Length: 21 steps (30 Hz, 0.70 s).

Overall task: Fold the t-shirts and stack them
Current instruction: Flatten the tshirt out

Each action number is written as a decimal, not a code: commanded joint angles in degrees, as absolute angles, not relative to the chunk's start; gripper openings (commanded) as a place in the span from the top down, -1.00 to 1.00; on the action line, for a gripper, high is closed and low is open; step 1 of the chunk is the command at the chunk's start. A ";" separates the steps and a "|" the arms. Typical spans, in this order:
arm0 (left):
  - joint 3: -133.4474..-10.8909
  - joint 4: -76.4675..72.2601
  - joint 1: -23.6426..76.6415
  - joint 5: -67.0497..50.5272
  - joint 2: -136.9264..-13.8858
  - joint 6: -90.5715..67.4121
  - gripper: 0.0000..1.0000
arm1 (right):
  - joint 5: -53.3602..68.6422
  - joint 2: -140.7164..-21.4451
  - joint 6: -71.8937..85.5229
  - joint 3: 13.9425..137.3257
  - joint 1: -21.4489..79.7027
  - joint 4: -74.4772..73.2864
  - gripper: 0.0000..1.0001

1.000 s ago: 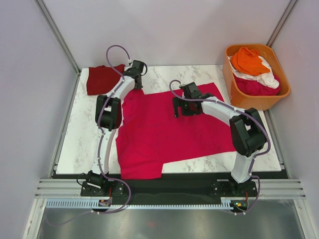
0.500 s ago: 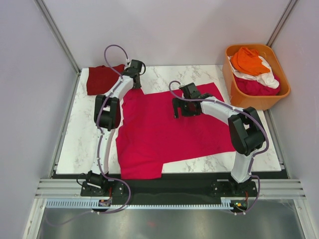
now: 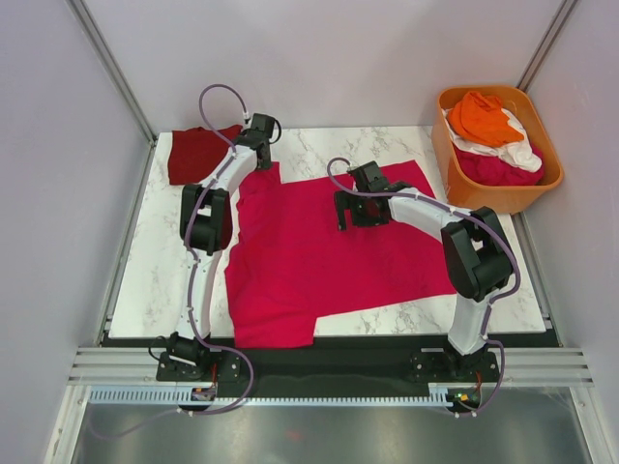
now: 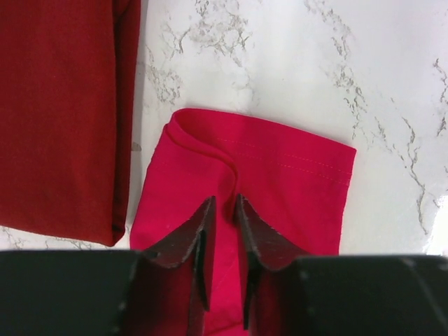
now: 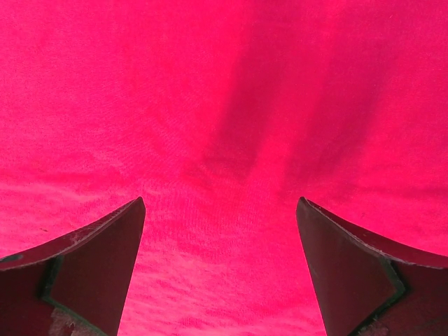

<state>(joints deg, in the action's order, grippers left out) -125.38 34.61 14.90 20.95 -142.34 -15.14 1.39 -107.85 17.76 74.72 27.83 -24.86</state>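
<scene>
Across the white marble tabletop point(image 3: 164, 261), a bright magenta-pink cloth t-shirt point(image 3: 309, 261) lies unfolded. Other t-shirts point(image 3: 484, 121) fill the orange plastic tub point(image 3: 493, 198) at 2 o'clock, and one folded maroon shirt point(image 3: 198, 153) sits at 11. The left gripper point(image 4: 224, 203) has its jaws nearly closed over the pink sleeve, while the right gripper point(image 5: 220, 203) has its jaws spread.

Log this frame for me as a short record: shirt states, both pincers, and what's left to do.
magenta t-shirt: spread flat on table, unfolded
maroon t-shirt: folded, far-left corner
left pincer: nearly shut over magenta sleeve
right pincer: open, over the magenta shirt's body
cloth pile: orange, white, red, in orange tub
remaining: fold magenta, stack it
</scene>
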 commanded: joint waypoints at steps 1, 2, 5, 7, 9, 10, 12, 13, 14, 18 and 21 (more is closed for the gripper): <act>-125.59 34.01 14.50 22.24 -139.22 -15.82 0.52 | 0.88 -108.46 17.40 76.90 27.60 -24.35 -0.96; -125.68 34.10 14.50 22.24 -139.74 -15.73 0.57 | 0.79 -108.46 17.40 76.82 27.60 -24.35 -0.96; -126.21 34.01 14.50 22.06 -140.45 -15.82 0.73 | 0.79 -108.54 17.40 76.82 27.60 -24.43 -0.96; -126.39 34.01 14.50 21.62 -141.15 -16.08 0.76 | 0.79 -108.54 17.32 76.82 27.42 -24.35 -0.96; -126.65 34.01 14.50 21.27 -141.42 -16.17 0.95 | 0.79 -108.46 17.31 76.82 27.51 -24.43 -0.96; -126.65 34.01 14.50 20.83 -141.24 -16.08 0.96 | 0.79 -108.63 17.31 76.90 27.51 -24.43 -0.96; -126.74 34.01 14.50 20.39 -140.46 -14.77 0.95 | 0.70 -108.72 17.31 76.90 27.51 -24.43 -0.96; -127.09 34.01 14.59 22.74 -139.23 -11.46 0.95 | 0.70 -108.72 17.31 76.90 27.34 -24.35 -0.96; -127.96 34.01 14.68 25.29 -138.61 -9.08 0.95 | 0.79 -108.89 17.40 76.99 27.42 -24.35 -0.96; -132.88 33.93 11.26 33.48 -137.20 2.52 0.93 | 3.42 -109.68 17.75 77.43 27.42 -23.56 -0.96; -135.96 34.01 7.40 36.90 -137.72 6.50 -0.15 | 7.55 -110.39 17.93 77.69 27.33 -21.71 -0.96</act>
